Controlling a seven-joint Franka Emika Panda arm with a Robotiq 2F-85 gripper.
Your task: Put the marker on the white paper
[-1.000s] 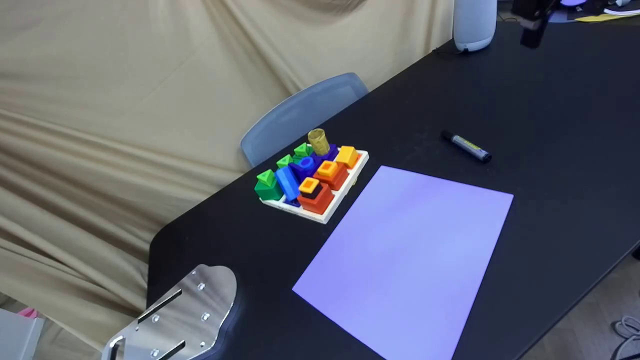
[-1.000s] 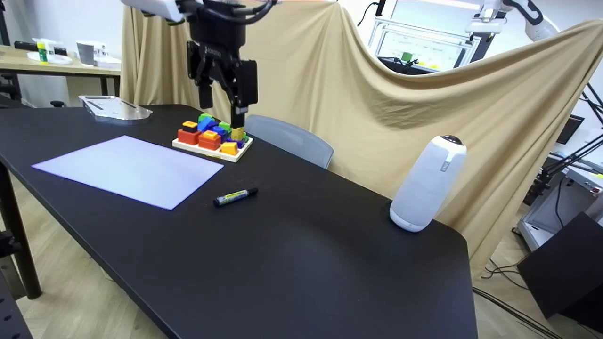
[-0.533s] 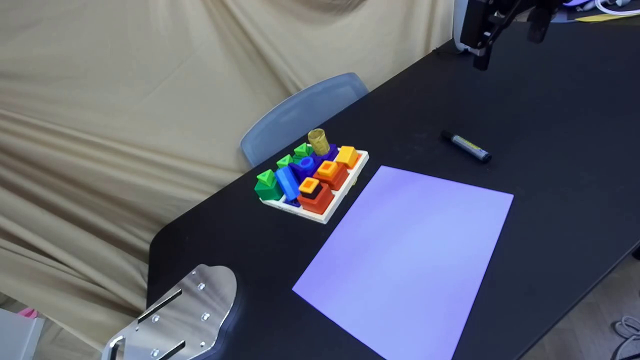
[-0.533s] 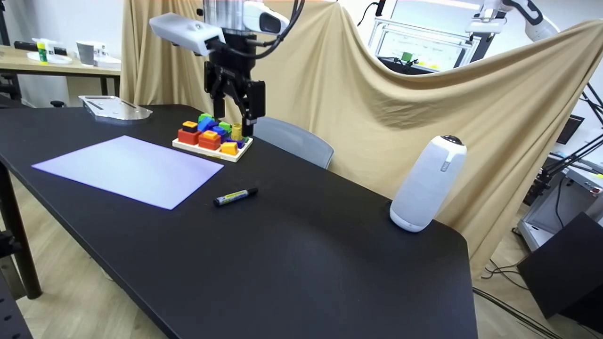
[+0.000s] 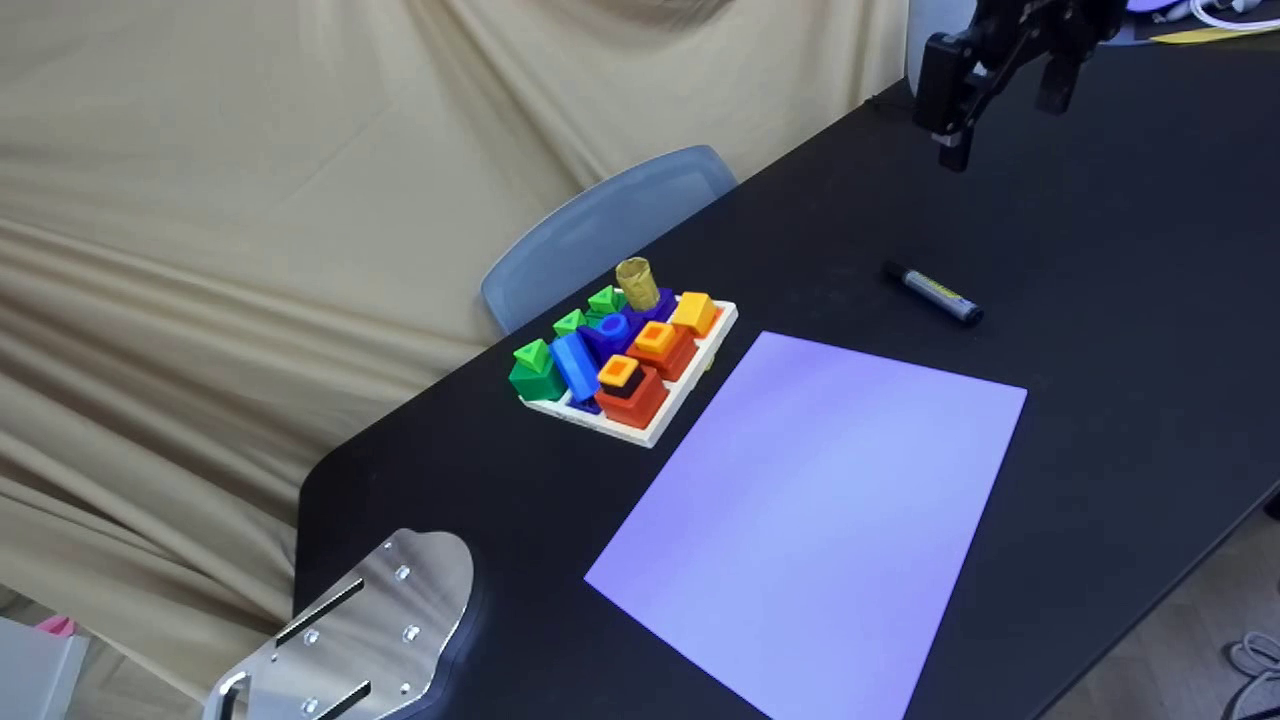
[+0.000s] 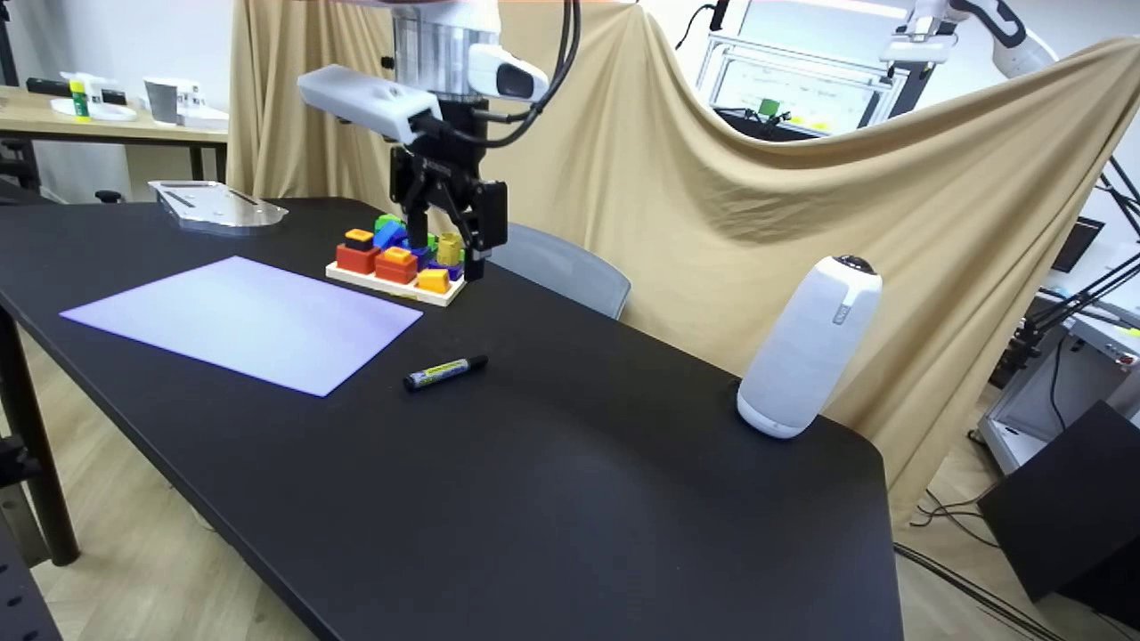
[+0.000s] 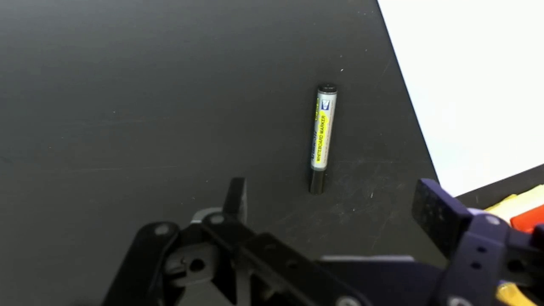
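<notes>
gripper (image 7: pixel 335 197) hangs spread — white tray (image 5: pixel 668 411) holds colourful blocks (image 5: pixel 635 402).

Identified by its label as a whiteboard marker (image 7: pixel 322 138), lies capped on its side on the table (image 6: pixel 570 499), slim, pale-barreled with a yellow patch, black at both ends. Rests apart from the white paper (image 6: pixel 254 322), near one edge and slanted to it, with the cap end farther off. Carries smaller lettering, too soft to read with certainty. As for the white paper, lies flat and plain, lavender-tinted in both exterior views, white in the wrist view.
</notes>
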